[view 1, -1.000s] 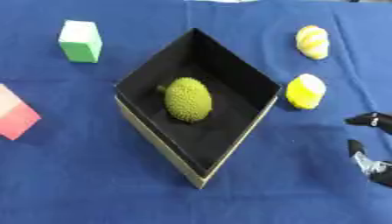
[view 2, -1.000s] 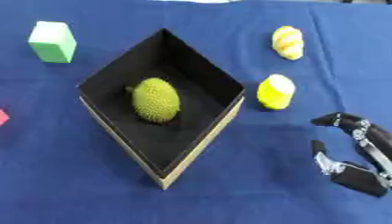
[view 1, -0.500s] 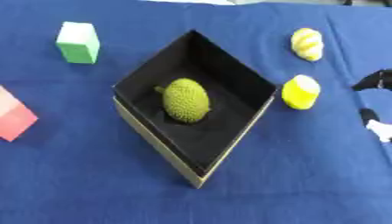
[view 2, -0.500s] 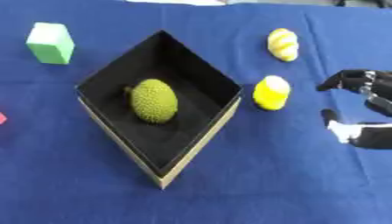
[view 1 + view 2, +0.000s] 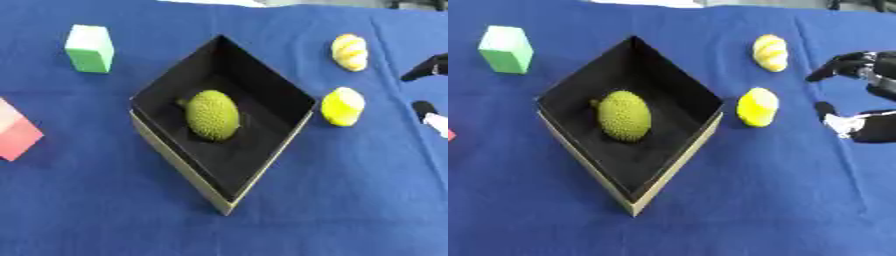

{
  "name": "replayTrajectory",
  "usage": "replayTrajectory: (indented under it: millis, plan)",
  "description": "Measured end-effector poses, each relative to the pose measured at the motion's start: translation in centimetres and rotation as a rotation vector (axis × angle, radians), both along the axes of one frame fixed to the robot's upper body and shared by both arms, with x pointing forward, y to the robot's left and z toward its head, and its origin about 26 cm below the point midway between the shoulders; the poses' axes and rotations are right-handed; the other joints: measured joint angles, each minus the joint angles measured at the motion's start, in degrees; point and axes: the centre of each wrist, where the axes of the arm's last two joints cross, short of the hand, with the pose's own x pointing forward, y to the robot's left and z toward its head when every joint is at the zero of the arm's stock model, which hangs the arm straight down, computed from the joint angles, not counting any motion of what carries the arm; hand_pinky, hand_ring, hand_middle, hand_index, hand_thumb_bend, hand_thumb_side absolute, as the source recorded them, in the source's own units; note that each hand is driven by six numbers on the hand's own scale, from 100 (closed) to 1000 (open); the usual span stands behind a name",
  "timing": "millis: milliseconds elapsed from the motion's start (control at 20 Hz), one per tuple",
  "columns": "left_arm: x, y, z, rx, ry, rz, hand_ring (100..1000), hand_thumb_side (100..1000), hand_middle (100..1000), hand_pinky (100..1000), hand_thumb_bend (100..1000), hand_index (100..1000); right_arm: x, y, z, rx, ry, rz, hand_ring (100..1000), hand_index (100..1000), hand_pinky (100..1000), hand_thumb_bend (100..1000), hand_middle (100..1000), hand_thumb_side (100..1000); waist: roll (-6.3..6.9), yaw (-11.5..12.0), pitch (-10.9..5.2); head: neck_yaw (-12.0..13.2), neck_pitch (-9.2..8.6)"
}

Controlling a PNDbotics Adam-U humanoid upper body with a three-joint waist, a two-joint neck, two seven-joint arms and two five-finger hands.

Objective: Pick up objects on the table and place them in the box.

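Note:
A black box (image 5: 166,90) with tan outer walls stands cornerwise in the middle of the blue cloth. A bumpy green fruit (image 5: 212,115) lies inside it. Just right of the box rests a yellow lemon-like object (image 5: 758,106). Farther back lies a yellow-and-white striped object (image 5: 770,52). My right hand (image 5: 866,100) hangs at the right edge, open, its fingers and thumb spread, level with the lemon and apart from it. A green block (image 5: 90,48) stands at the back left. A pink block (image 5: 16,131) shows at the left edge. My left hand is out of sight.
The blue cloth (image 5: 350,200) covers the whole table. A pale strip shows beyond its far edge.
My right hand has risen from the lower right toward the far side, ending level with the lemon-like object. The objects have not moved.

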Motion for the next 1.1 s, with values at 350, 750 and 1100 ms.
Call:
replayTrajectory:
  millis: [350, 750, 1100]
  plan:
    - [0.0, -0.1, 0.0, 0.01, 0.002, -0.011, 770, 608, 691, 826, 152, 852, 0.5, 1.1, 1.2, 0.007, 0.027, 0.016, 849, 870, 866, 100, 782, 455, -0.03, 0.96, 0.05, -0.95, -0.01]
    - [0.2, -0.4, 0.3, 0.014, -0.006, -0.027, 770, 607, 691, 826, 151, 852, 0.8, 1.9, 0.8, -0.015, 0.106, 0.022, 860, 881, 870, 236, 787, 100, -0.15, 2.0, 0.71, -2.28, -0.09]
    - [0.2, -0.5, 0.4, 0.01, -0.008, -0.036, 770, 610, 691, 826, 150, 852, 1.1, 2.6, 0.1, -0.005, 0.16, 0.006, 866, 875, 873, 308, 788, 100, 0.02, 2.76, 1.13, -3.18, -0.2]
